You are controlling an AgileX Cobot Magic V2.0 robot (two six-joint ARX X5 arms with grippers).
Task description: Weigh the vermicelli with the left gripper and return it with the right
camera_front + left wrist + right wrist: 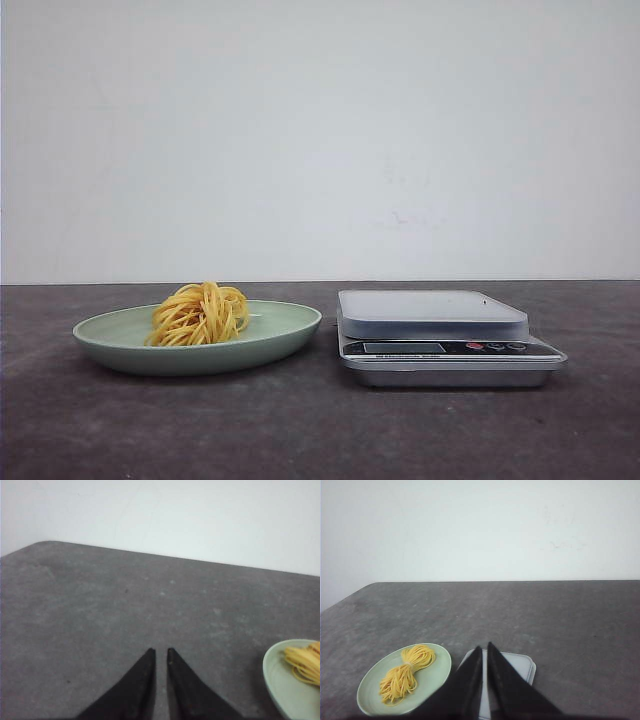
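The vermicelli (200,314), a yellow-orange nest of thin strands, lies on a pale green plate (110,335) at the left of the table. It also shows in the right wrist view (407,672) and partly in the left wrist view (305,662). A silver kitchen scale (440,335) stands to the plate's right, its pan bare. Neither arm shows in the front view. My left gripper (160,651) is shut and empty over bare table, left of the plate. My right gripper (484,646) is shut and empty, short of the scale.
The dark grey table (320,430) runs back to a white wall. The plate's rim (270,680) sits at the edge of the left wrist view. The scale's display and buttons (450,348) face the front.
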